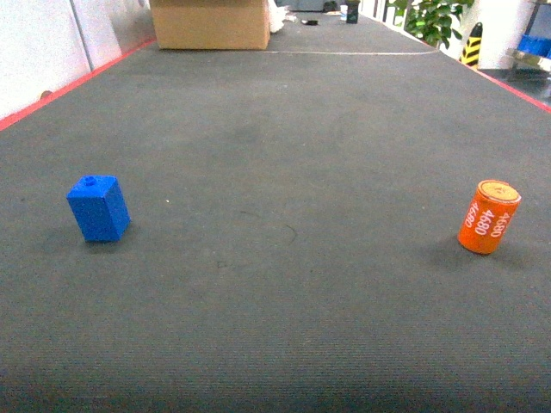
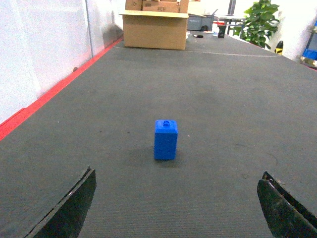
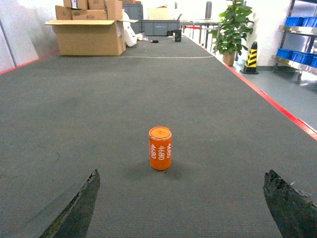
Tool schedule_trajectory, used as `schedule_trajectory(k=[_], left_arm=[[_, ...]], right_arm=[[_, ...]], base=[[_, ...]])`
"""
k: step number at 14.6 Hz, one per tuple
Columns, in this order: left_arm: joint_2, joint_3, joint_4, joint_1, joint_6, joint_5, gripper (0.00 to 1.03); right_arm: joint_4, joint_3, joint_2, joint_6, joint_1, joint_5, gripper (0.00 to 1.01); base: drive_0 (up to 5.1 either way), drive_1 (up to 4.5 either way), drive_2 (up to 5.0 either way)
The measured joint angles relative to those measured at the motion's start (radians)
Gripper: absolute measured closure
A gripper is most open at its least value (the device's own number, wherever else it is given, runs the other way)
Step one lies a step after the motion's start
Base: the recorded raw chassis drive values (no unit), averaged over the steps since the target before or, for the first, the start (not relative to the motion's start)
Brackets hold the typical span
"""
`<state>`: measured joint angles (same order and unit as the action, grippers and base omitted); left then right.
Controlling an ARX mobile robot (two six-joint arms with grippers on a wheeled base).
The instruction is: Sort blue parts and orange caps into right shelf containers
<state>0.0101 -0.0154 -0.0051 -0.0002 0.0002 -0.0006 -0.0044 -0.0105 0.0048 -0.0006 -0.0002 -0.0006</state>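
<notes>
Head view: a blue part (image 1: 98, 208) and an orange can (image 1: 489, 217) are seen upright and well apart on the dark ribbed surface (image 1: 275, 292).

In the wrist views, the left tool (image 2: 176, 206) and the right tool (image 3: 181, 206) are held wide apart, empty, each just before its object. The blue part stands near the surface's left edge, the orange can near its right edge. Cardboard boxes (image 1: 211, 23) are seen at the far end; blue bins (image 3: 297, 52) on a shelf (image 3: 297, 62) lie beyond the right edge.
</notes>
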Motion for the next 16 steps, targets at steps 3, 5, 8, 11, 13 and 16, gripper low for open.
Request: schedule_trajectory(k=[3, 5, 8, 11, 13, 16], left_arm=[[0.000, 0.000, 0.000, 0.000, 0.000, 0.000, 0.05], [0.000, 0.000, 0.000, 0.000, 0.000, 0.000, 0.05], [0.000, 0.000, 0.000, 0.000, 0.000, 0.000, 0.05], [0.000, 0.000, 0.000, 0.000, 0.000, 0.000, 0.05], [0.000, 0.000, 0.000, 0.000, 0.000, 0.000, 0.05], [0.000, 0.000, 0.000, 0.000, 0.000, 0.000, 0.05]], right_arm=[[0.000, 0.000, 0.000, 0.000, 0.000, 0.000, 0.03], [0.000, 0.000, 0.000, 0.000, 0.000, 0.000, 0.03], [0.000, 0.000, 0.000, 0.000, 0.000, 0.000, 0.03], [0.000, 0.000, 0.000, 0.000, 0.000, 0.000, 0.03], [0.000, 0.000, 0.000, 0.000, 0.000, 0.000, 0.03], [0.000, 0.000, 0.000, 0.000, 0.000, 0.000, 0.03]], base=[[0.0, 0.00, 0.0], [0.0, 0.00, 0.0], [0.0, 0.00, 0.0], [0.0, 0.00, 0.0], [0.0, 0.00, 0.0], [0.0, 0.00, 0.0]])
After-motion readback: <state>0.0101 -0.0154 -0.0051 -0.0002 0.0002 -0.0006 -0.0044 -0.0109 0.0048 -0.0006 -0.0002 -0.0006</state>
